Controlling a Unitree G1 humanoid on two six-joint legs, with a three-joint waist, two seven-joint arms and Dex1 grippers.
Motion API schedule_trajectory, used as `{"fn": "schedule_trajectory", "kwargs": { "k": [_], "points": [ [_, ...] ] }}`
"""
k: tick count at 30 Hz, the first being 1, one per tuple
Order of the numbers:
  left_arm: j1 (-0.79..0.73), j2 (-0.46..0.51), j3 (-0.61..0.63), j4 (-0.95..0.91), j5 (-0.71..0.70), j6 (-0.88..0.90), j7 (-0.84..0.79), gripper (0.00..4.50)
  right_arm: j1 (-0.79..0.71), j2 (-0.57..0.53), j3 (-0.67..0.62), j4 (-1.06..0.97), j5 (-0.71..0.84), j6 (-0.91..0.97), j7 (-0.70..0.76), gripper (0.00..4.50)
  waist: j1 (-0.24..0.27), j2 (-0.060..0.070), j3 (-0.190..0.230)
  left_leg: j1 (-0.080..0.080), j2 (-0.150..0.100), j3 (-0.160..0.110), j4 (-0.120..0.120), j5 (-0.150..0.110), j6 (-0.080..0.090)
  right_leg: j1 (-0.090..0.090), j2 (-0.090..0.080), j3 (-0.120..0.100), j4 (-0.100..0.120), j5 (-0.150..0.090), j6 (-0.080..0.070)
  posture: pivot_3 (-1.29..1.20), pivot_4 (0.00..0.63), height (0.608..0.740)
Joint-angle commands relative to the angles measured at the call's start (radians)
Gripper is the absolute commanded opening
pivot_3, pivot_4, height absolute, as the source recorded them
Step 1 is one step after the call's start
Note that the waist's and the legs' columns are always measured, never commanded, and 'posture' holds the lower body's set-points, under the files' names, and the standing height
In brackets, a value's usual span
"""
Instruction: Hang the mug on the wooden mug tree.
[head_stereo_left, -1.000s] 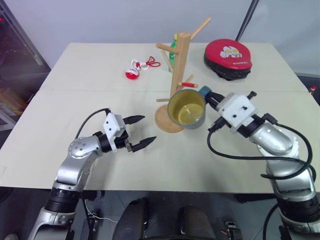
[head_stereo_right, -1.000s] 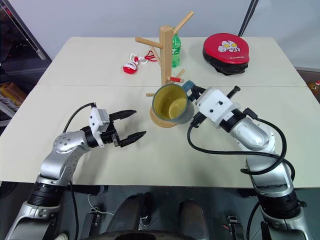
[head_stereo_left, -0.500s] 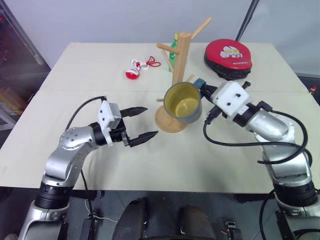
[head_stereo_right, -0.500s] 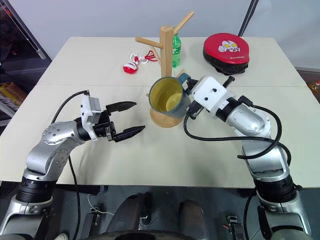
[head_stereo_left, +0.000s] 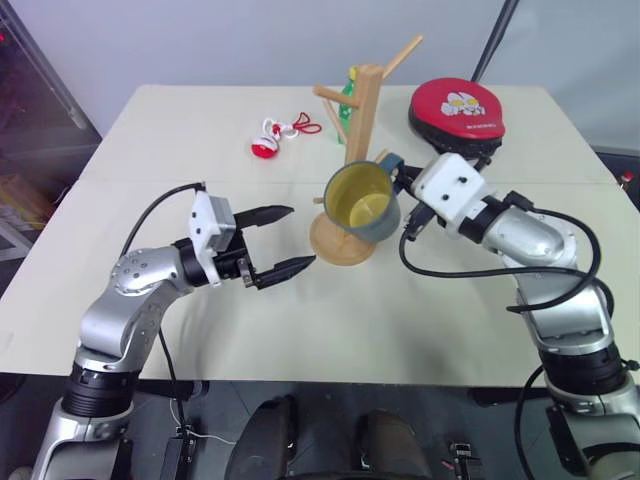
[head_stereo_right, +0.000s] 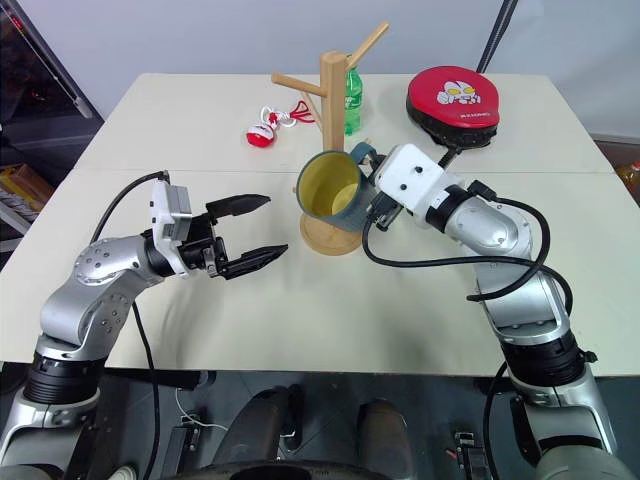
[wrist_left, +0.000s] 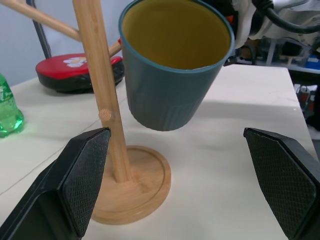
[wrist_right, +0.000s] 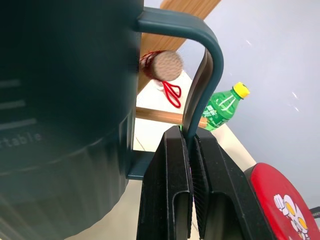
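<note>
Left eye view. The right gripper (head_stereo_left: 402, 180) held the mug (head_stereo_left: 362, 203) by its loop handle, clear of the table (head_stereo_left: 150, 130), just in front of the wooden mug tree (head_stereo_left: 356, 160). The mug's yellow mouth faced the camera. The likely fault from here was a missed peg: if the handle loop met the peg tip off-centre, the push could tip the light tree on its round base, or twist the handle in the narrow grip.

Right eye view. The left gripper (head_stereo_right: 245, 231) hung level above the table, well apart from the mug, its two black fingers spread wide and holding nothing. A green bottle (head_stereo_right: 351, 98), a small red-and-white toy (head_stereo_right: 262, 134) and a red padded disc (head_stereo_right: 453, 101) lay behind the tree.

Left wrist view. The mug (wrist_left: 172, 65) hung beside the tree's post (wrist_left: 102, 90), above the disc base; the bottom of the mug touched nothing. Both finger pads (wrist_left: 82, 177) framed the scene far apart.

Right wrist view. The right fingers (wrist_right: 170, 190) were pressed nearly together on the thin handle (wrist_right: 202, 75). A red-banded peg end (wrist_right: 165, 65) sat inside the outline of the handle loop; whether it had entered the loop could not be told.
</note>
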Motion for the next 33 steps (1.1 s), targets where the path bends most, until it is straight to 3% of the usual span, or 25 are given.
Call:
{"fn": "schedule_trajectory", "kwargs": {
  "k": [1, 6, 14, 19, 23, 27, 33],
  "points": [
    [-0.013, 0.004, 0.02, -0.032, -0.011, -0.001, 0.005, 4.5, -0.029, -0.001, -0.003, -0.025, -0.003, 0.003, 0.004, 0.94, 0.0, 0.0, 0.0, 0.0, 0.0, 0.0, 0.0, 0.0, 0.0, 0.0, 0.0, 0.0, 0.0, 0.0, 0.0, 0.0, 0.15, 0.74],
    [-0.01, 0.004, 0.019, -0.032, -0.011, -0.004, 0.007, 4.5, -0.036, -0.006, -0.009, -0.038, -0.011, 0.01, 0.0, 3.48, -0.001, 0.0, 0.0, 0.0, 0.0, 0.0, 0.0, 0.0, 0.0, 0.0, 0.0, 0.0, 0.0, 0.0, 0.0, 0.0, 0.15, 0.74],
    [-0.001, 0.004, 0.029, -0.014, -0.005, -0.008, 0.018, 4.5, 0.002, -0.027, -0.079, -0.071, 0.016, 0.024, 0.006, 3.48, 0.0, 0.0, 0.0, 0.0, 0.0, 0.0, 0.0, 0.0, 0.0, 0.0, 0.0, 0.0, 0.0, 0.0, 0.0, 0.0, 0.15, 0.74],
    [0.047, -0.019, 0.105, 0.099, 0.074, -0.048, 0.161, 4.5, 0.24, 0.049, -0.354, -0.108, 0.195, 0.022, 0.006, 3.48, 0.004, -0.001, 0.0, 0.0, 0.0, -0.001, 0.0, 0.0, 0.0, 0.002, 0.0, -0.001, -0.001, 0.0, 0.0, 0.0, 0.15, 0.74],
    [0.099, -0.04, 0.152, 0.199, 0.146, -0.11, 0.247, 4.5, 0.42, 0.169, -0.452, -0.056, 0.271, -0.054, -0.035, 3.48, 0.0, -0.001, 0.0, 0.003, 0.0, -0.001, 0.0, 0.0, 0.0, 0.005, 0.0, -0.002, -0.002, 0.0, 0.0, 0.0, 0.15, 0.74],
    [0.151, -0.078, 0.186, 0.289, 0.192, -0.149, 0.327, 4.5, 0.522, 0.262, -0.469, 0.02, 0.296, -0.15, -0.068, 3.48, -0.006, -0.001, 0.0, 0.004, 0.0, -0.001, 0.0, 0.0, 0.0, 0.004, 0.0, 0.0, 0.0, 0.0, 0.0, 0.0, 0.15, 0.74],
    [0.217, -0.106, 0.204, 0.332, 0.229, -0.2, 0.378, 4.5, 0.55, 0.287, -0.436, 0.088, 0.318, -0.221, -0.069, 3.48, -0.003, -0.001, 0.0, 0.003, 0.0, -0.001, 0.0, 0.0, 0.0, 0.003, 0.0, 0.0, 0.001, 0.0, 0.0, 0.0, 0.15, 0.74]
  ]
}}
